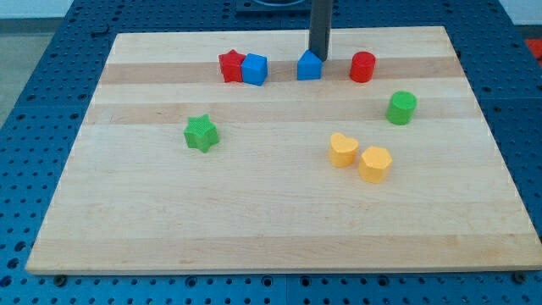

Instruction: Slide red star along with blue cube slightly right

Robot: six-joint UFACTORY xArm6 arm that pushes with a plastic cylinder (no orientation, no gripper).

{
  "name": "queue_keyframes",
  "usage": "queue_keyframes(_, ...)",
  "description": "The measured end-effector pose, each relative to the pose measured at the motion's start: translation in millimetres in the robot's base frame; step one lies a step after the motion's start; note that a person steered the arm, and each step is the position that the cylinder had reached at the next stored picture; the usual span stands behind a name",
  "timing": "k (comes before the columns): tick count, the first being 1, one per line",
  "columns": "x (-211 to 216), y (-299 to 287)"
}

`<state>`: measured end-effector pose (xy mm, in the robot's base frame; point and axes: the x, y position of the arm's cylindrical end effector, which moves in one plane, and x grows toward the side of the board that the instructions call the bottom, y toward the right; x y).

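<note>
The pale wooden board point(279, 212) held the red star point(230, 65) touching the blue cube point(254, 69); my tip point(319, 57), bare, grasping nothing, stood far right of them.

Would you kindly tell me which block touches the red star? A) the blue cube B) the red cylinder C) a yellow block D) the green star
A: the blue cube sits against the red star on its right side in the view, near the board's top; my tip is farther right, by the other blue block.
</note>
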<state>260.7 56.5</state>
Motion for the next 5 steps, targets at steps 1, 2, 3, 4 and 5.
queue_keyframes(1, -17.3, -28.8)
queue_keyframes(2, -38.1, -67.5)
queue_keyframes(3, -51.1, -128.0)
queue_keyframes(4, -40.3, -179.0)
queue_keyframes(5, -16.5, -210.2)
